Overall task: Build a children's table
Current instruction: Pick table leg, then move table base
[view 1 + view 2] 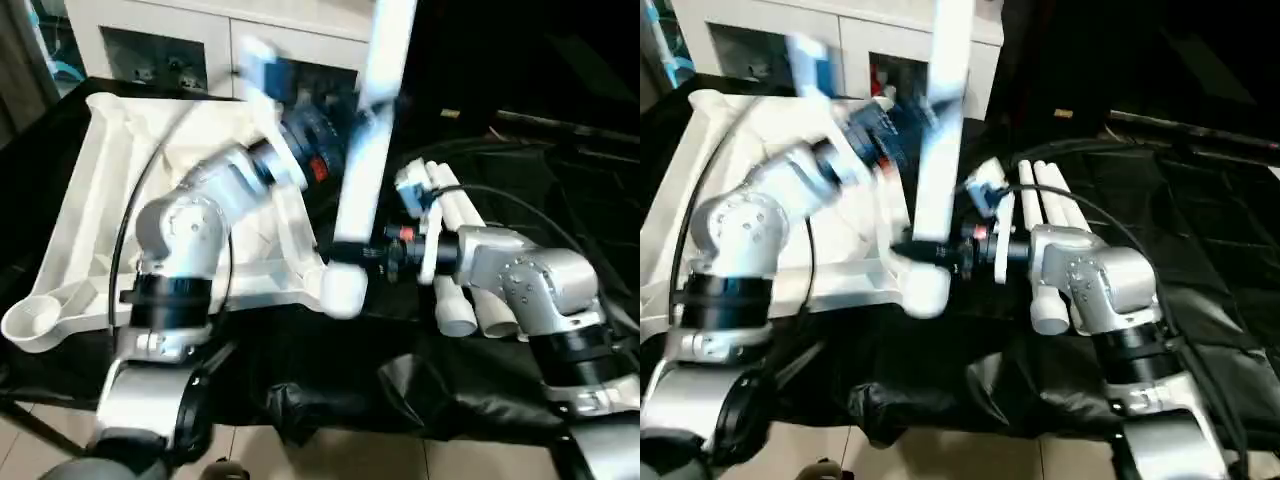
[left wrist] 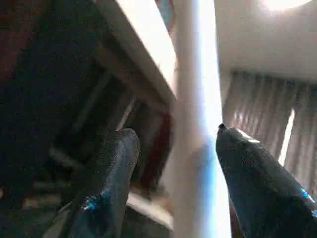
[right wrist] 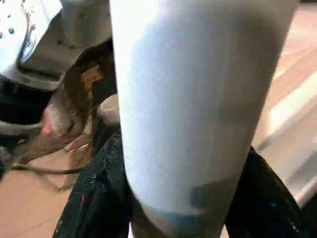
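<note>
Honestly, my right gripper (image 3: 183, 198) is clamped on the leg (image 1: 365, 150) near its lower end. Left gripper (image 2: 173, 173) straddles it higher up, fingers loose, so I'd bring it over the corner socket before pushing straight down.

Stereo head pair looking down over silver forearms (image 1: 190, 250), both sharing the upright white tubular plastic leg (image 1: 365, 160), wrist cameras pressed close against it

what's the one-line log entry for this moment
stage: moving leg in the air | right tool: shut on leg near base | left tool: open around leg | spare legs: on work table
</note>
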You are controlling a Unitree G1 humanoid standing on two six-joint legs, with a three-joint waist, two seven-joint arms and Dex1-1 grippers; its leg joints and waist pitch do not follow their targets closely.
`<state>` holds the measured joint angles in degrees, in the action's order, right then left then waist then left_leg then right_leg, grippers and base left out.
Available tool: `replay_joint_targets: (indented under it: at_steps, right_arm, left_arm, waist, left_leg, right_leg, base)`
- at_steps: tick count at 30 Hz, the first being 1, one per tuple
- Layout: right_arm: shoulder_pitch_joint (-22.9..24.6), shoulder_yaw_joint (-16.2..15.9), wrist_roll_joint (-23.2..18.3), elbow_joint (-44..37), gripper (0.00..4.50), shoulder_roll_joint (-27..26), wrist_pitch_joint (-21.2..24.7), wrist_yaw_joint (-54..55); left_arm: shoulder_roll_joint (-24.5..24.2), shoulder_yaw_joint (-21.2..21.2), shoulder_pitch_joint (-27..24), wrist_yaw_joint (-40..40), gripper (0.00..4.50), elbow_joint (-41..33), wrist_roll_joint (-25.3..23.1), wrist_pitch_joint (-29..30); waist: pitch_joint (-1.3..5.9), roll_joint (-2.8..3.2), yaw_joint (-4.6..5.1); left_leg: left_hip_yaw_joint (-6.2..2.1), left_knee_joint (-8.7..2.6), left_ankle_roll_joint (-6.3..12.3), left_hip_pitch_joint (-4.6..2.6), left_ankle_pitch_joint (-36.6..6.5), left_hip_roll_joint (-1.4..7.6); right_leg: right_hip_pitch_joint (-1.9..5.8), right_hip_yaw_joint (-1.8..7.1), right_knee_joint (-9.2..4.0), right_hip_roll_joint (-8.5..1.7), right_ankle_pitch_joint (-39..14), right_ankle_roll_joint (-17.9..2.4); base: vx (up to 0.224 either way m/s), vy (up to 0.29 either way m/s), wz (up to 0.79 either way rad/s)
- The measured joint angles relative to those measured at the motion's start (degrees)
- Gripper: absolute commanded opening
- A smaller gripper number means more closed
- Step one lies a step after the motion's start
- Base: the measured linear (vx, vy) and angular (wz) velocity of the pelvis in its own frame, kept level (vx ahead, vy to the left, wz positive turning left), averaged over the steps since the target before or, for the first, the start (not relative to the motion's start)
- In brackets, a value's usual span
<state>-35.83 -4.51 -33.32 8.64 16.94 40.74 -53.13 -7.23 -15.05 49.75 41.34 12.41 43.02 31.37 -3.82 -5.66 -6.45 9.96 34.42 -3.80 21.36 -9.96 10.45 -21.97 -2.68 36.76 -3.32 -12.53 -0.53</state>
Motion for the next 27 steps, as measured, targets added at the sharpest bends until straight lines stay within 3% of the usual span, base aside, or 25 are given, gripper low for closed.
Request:
replay_joint_targets:
  at_steps: [3, 7, 14, 20, 24, 27]
  right_arm:
    - [-0.2, 1.3, 1.6, 1.7, 1.89, -0.5, -3.4, 2.4]
    - [-1.2, 2.2, 6.8, 6.5, 1.89, -0.8, -6.0, 11.6]
    - [-0.4, 2.9, 10.3, 8.5, 1.89, -1.6, -7.8, 17.8]
    - [0.4, 2.9, 12.7, 10.2, 1.89, -2.2, -12.2, 19.8]
    - [2.3, 2.8, 15.3, 10.6, 1.89, -2.1, -19.4, 19.7]
    - [3.7, 2.6, 15.5, 10.5, 1.89, -1.8, -20.5, 18.3]
  left_arm:
    - [-2.4, -1.3, -0.1, 1.3, 2.94, 0.4, -0.5, -1.4]
    - [-12.9, 9.7, -3.9, 9.2, 2.94, 2.8, -14.3, -10.5]
    - [-21.2, 26.6, -13.9, 22.1, 2.94, 5.0, -27.4, -17.2]
    - [-22.9, 31.6, -15.6, 25.4, 2.94, 10.7, -33.9, -24.4]
    - [-24.1, 33.0, -15.0, 25.5, 2.94, 17.9, -37.9, -28.8]
    - [-24.9, 33.1, -13.7, 26.1, 2.76, 20.5, -38.4, -29.6]
  waist:
    - [-0.23, 0.43, -0.09]
    - [-0.13, 1.1, -0.2]
    - [-0.15, 1.1, 0.12]
    - [-0.2, 1.2, 0.0]
    - [-0.22, 1.29, -0.13]
    - [-0.25, 1.36, -0.09]
  left_leg:
    - [-0.05, 0.0, -0.01, 0.01, 0.0, 0.0]
    - [-0.04, -0.02, -0.04, -0.04, 0.0, -0.04]
    - [-0.02, -0.13, -0.14, 0.02, 0.1, -0.01]
    - [-0.02, -0.17, -0.27, -0.08, 0.2, -0.01]
    - [-0.02, -0.16, -0.3, -0.07, 0.2, -0.01]
    - [-0.02, -0.16, -0.3, -0.07, 0.2, -0.01]
  right_leg:
    - [0.0, -0.04, 0.02, 0.0, 0.0, 0.0]
    - [0.08, -0.01, -0.06, -0.02, 0.0, 0.0]
    - [-0.07, -0.02, 0.0, -0.02, 0.0, 0.0]
    - [-0.06, 0.0, 0.09, -0.01, 0.0, 0.0]
    - [-0.05, 0.0, 0.12, -0.01, 0.0, 0.0]
    - [-0.06, 0.0, 0.13, -0.01, 0.0, 0.0]
  base:
    - [0.0, 0.0, 0.0]
    - [0.0, 0.0, 0.0]
    - [0.0, 0.0, 0.0]
    - [0.0, 0.0, 0.0]
    - [0.0, 0.0, 0.0]
    - [0.0, 0.0, 0.0]
